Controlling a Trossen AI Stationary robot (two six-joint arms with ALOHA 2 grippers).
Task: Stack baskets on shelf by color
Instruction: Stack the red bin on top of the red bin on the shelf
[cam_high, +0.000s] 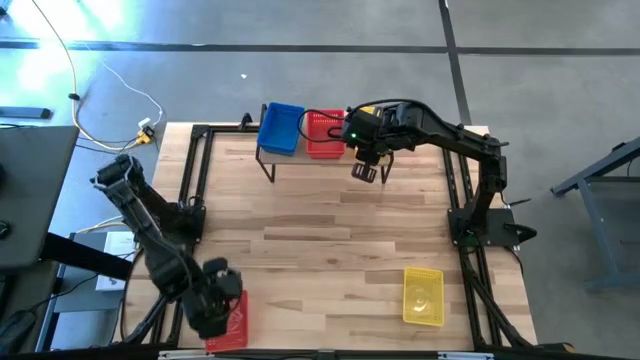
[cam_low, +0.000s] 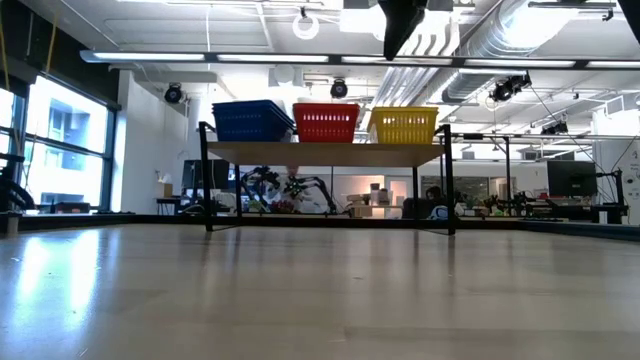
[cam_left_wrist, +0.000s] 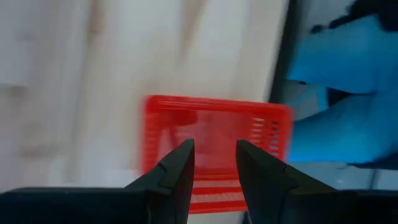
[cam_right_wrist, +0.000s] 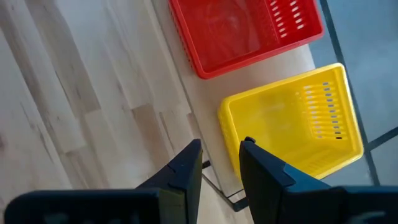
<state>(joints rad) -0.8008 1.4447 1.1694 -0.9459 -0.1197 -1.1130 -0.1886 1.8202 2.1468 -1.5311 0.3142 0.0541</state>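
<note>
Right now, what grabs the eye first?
Three bright baskets in a row on the shelf at the table's far edge: blue, red, yellow, with the right gripper hovering just in front. Near the front edge, the left gripper hangs over a loose red basket, and a loose yellow basket lies front right.

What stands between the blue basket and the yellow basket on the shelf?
A red basket stands between the blue basket and yellow basket on the shelf, in the low view.
</note>
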